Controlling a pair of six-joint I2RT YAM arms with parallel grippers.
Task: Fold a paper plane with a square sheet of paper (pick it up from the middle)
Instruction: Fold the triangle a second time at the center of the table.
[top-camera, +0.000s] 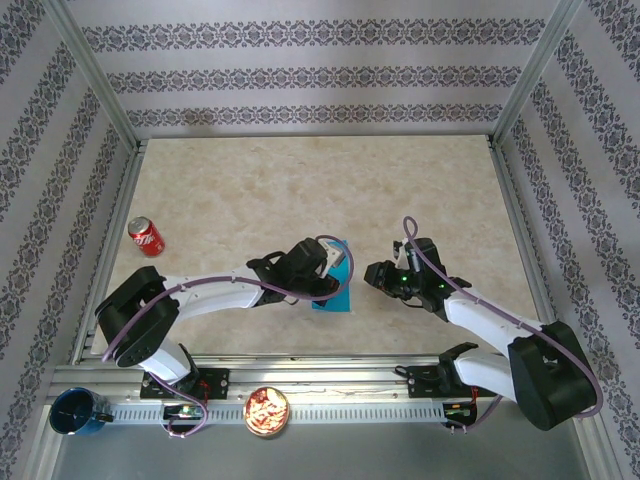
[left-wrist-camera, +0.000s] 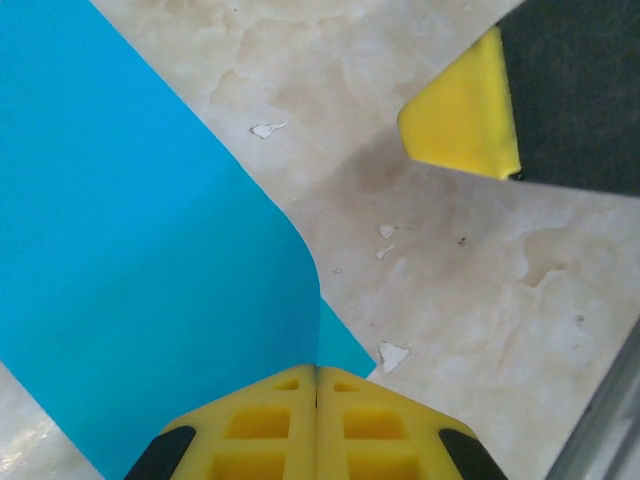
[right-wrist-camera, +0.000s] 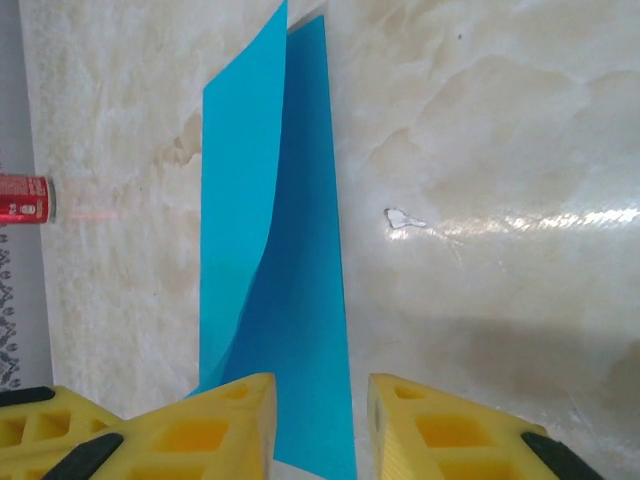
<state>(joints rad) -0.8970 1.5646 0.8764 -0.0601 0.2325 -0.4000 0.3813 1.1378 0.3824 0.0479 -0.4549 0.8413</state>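
1. landmark: the red can (top-camera: 146, 236), standing on the table (top-camera: 300, 180).
2. sheet of paper (left-wrist-camera: 130, 250): turquoise, well to the right of the can and nearer the arm bases than the can is. it is doubled over on itself, with the upper layer lifting off the lower in a soft rounded bend, not a pressed crease.
3. left pincer (left-wrist-camera: 316, 380): on the can's side of the sheet, clenched. its yellow tips meet with no gap, and the paper's raised bend runs straight into them, so it is judged to be grasping the sheet.
4. right pincer (right-wrist-camera: 318, 400): on the side of the sheet away from the can, released. its tips stand apart, aimed along the doubled paper and just short of its near end. no contact with the paper can be confirmed.
5. step in hand, as judged: the first fold, halving the square down the middle. no dart shape is present.
6. next move, as judged: line up the two free edges, lay the upper layer flat, then run a tip along the bend to set a sharp centre crease without dragging the sheet toward the can.
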